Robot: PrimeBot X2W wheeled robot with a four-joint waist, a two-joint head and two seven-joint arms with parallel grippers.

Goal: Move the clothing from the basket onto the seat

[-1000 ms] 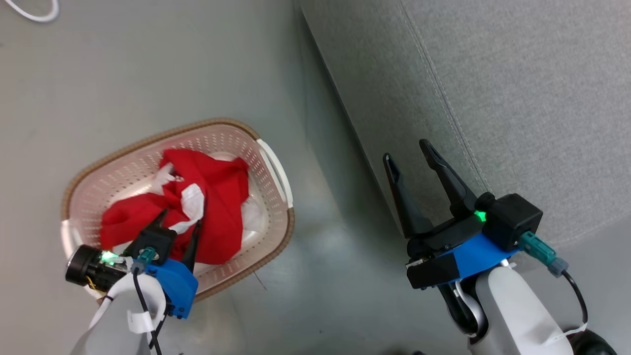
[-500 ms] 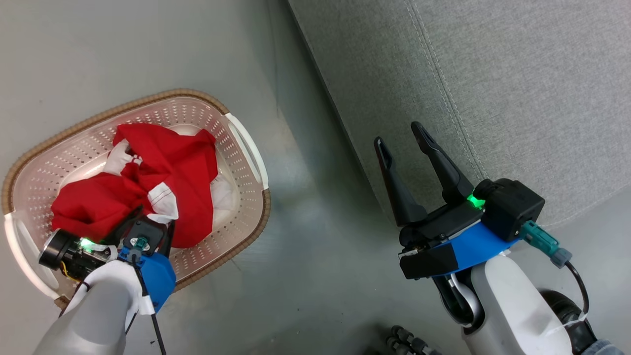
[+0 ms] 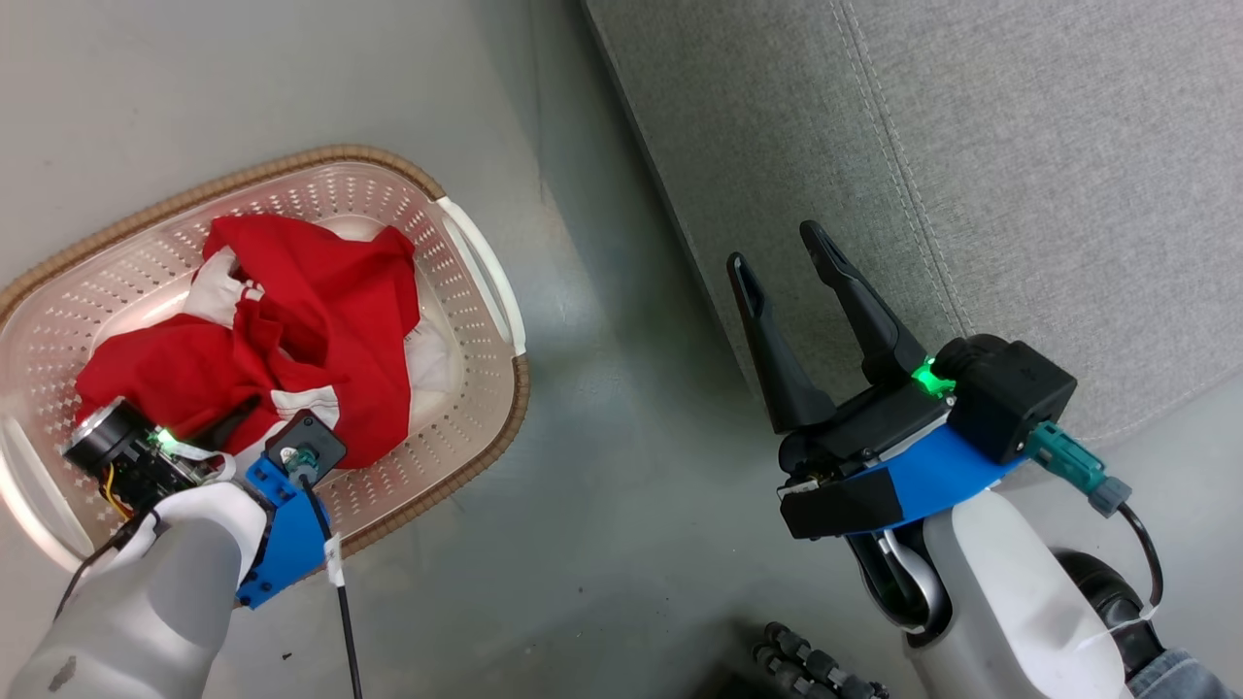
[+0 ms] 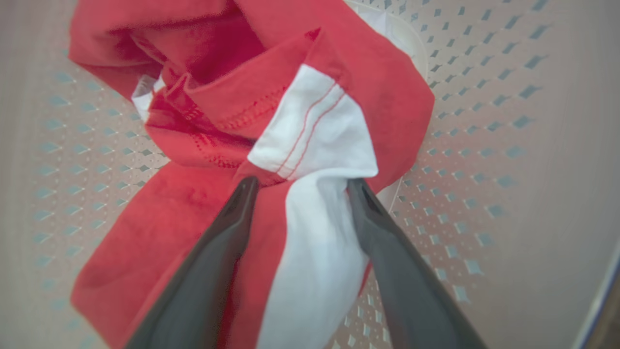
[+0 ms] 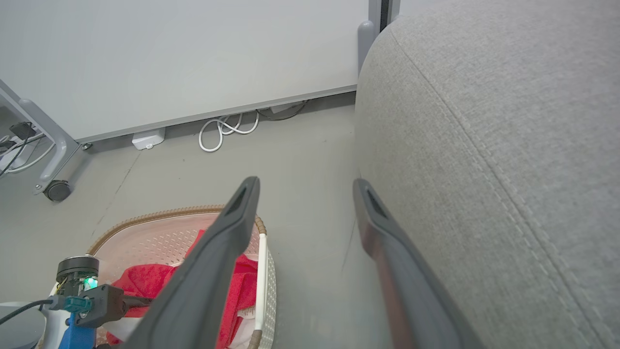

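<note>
Grey fabric seat (image 3: pixel 1020 146) takes the upper right of the head view; the cream perforated basket (image 3: pixel 291 160) sits on the floor (image 3: pixel 602 437) to its left, apart from it, with the red-and-white clothing (image 3: pixel 330 311) bunched inside. Left gripper (image 4: pixel 300 186) is down in the basket, fingers spread wide either side of a white fold, tips against fabric, not clamped. Right gripper (image 3: pixel 775 246) is wide open, holding nothing, by the seat's edge.

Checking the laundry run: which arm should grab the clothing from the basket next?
Left. The left gripper is inside the basket, open jaws straddling the clothing. The right gripper hangs open beside the seat, apart from the basket.
</note>
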